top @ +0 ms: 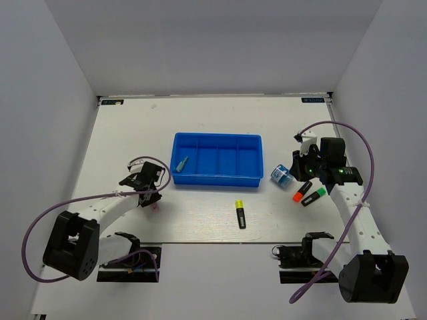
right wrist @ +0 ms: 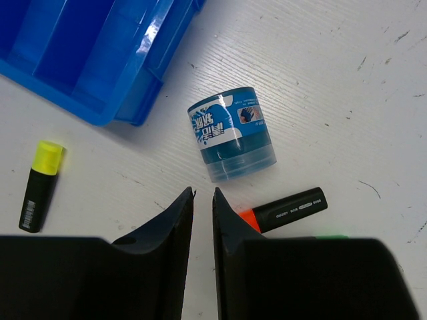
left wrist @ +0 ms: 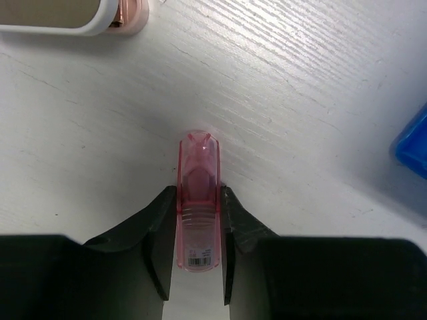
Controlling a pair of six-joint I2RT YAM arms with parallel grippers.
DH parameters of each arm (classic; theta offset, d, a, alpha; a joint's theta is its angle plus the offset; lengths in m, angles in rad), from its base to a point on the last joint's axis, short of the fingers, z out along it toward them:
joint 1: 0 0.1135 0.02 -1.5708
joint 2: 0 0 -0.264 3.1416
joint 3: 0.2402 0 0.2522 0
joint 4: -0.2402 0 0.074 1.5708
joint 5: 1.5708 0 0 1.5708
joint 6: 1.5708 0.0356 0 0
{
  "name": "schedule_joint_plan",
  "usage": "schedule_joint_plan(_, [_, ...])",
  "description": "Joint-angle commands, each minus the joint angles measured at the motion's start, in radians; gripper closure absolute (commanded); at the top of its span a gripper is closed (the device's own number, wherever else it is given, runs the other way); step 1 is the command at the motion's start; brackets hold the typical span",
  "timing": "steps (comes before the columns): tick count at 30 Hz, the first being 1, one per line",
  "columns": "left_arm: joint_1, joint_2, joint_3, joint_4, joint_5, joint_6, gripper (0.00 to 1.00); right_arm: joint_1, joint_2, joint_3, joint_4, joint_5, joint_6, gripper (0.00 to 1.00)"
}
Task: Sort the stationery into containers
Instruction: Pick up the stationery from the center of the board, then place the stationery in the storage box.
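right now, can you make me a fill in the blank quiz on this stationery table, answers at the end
1. The pen in the left gripper is ___ in colour.
2. In the top view, the pale-green pen lies in the blue tray's ___ compartment.
3. The highlighter lying alone nearest the arm bases has a ___ cap.
4. The blue-white jar lies ___ the tray.

Missing words: pink; leftmost; yellow; outside
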State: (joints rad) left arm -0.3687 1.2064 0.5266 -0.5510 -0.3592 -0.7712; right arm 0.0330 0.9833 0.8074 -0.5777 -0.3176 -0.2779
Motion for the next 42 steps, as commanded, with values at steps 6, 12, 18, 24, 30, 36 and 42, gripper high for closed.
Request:
schedule_joint_plan(6, [-0.056, -0.102, 0.030, -0.078, 0.039, 0.033, 0.98, -0.005, -0.020, 0.006, 0.001, -0.015, -0.010, 0.78])
schedule_joint_plan(12, [-0.139, -0.047, 0.376, -0.162, 0.066, 0.156, 0.98, -0.005, -0.021, 0.004, 0.003, -0.015, -0.010, 0.78])
schedule_joint_plan(18, [-0.180, 0.111, 0.598, -0.165, 0.060, 0.233, 0.98, -0.007, -0.018, 0.004, 0.001, -0.015, -0.009, 0.78])
schedule_joint_plan(24, [-0.185, 0.352, 0.875, -0.147, 0.101, 0.322, 0.88, -0.005, -0.011, 0.001, -0.005, -0.021, -0.012, 0.75])
schedule_joint_plan(30, [-0.182, 0.571, 1.053, -0.224, 0.048, 0.392, 0.70, -0.007, -0.011, -0.001, 0.006, -0.015, -0.012, 0.66])
schedule_joint_plan(36, [-0.161, 0.596, 1.033, -0.228, 0.022, 0.411, 0.69, -0.007, -0.002, -0.002, 0.006, -0.017, -0.014, 0.66])
schedule_joint_plan(42, [-0.147, 0.604, 1.007, -0.221, 0.040, 0.428, 0.40, -0.007, 0.009, -0.001, -0.001, -0.037, -0.023, 0.30])
